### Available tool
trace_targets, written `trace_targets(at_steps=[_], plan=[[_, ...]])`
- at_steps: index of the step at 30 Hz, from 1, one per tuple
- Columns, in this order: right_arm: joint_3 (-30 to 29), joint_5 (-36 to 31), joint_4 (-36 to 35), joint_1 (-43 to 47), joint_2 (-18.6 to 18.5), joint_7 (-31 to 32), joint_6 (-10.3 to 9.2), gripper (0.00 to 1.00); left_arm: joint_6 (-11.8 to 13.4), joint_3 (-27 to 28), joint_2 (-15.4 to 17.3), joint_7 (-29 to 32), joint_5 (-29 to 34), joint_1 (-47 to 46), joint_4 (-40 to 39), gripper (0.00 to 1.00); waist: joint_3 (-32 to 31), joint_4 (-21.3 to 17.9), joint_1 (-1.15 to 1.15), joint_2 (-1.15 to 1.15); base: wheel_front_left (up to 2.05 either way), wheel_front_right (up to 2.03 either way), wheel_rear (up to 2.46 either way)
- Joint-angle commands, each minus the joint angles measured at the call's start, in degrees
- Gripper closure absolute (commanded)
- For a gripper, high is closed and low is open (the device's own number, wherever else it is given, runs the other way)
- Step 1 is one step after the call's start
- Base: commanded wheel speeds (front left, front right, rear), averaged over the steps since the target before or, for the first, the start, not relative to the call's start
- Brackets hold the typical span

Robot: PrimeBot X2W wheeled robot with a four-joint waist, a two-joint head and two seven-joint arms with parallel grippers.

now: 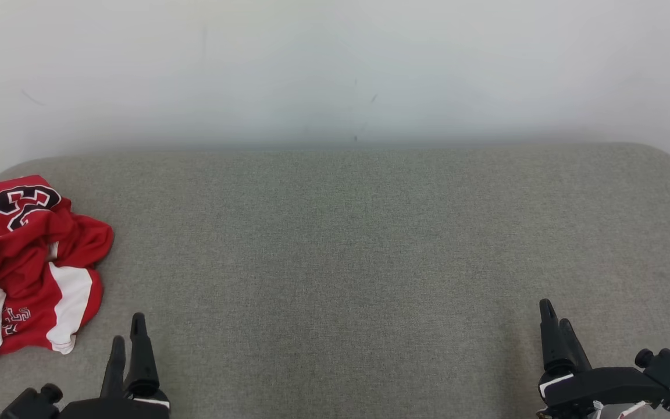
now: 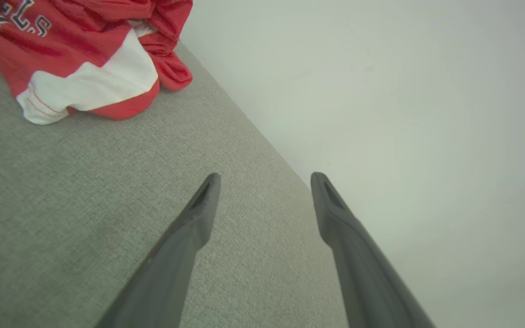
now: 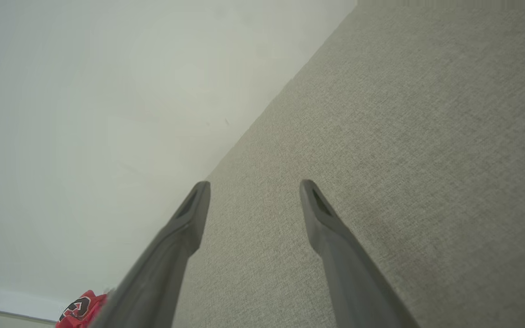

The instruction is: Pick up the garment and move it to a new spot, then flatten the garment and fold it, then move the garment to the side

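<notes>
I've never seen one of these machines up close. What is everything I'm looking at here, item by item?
garment: one, red with white panels and black-and-white lettering, crumpled at the far left of the fabric surface
fabric surface: one, grey woven cloth with rounded far corners, spanning the view below the wall
wall: one, white, behind the surface
left end effector: one, two dark fingers, open, lower left, beside the garment and not touching it
right end effector: one, two dark fingers, open, lower right, over bare fabric
</notes>
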Motion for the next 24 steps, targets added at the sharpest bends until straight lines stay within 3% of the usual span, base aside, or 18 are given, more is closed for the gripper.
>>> trace_targets(at_steps=[1,11,24], plan=[[0.4,-2.3,-1.2,-0.2,-0.5,-0.7,-0.05,0.0,0.3,-0.1,0.3,-0.5,2.6,0.3,-1.3,0.0,0.0,0.0,0.0,0.0,0.0,0.0,0.0],[2.1,-15.7,-4.5,1.1,-0.6,-2.9,-0.06,0.0,2.6,-2.3,0.3,-1.7,16.9,1.9,-5.8,0.0,0.1,0.2,0.0,0.0,0.0,0.0,0.0],[1.8,-25.5,-6.8,3.1,-0.6,-5.5,-0.07,0.0,3.9,-2.4,0.4,-3.1,28.2,4.4,-8.9,0.0,0.2,0.3,0.0,0.0,0.0,0.0,0.0]])
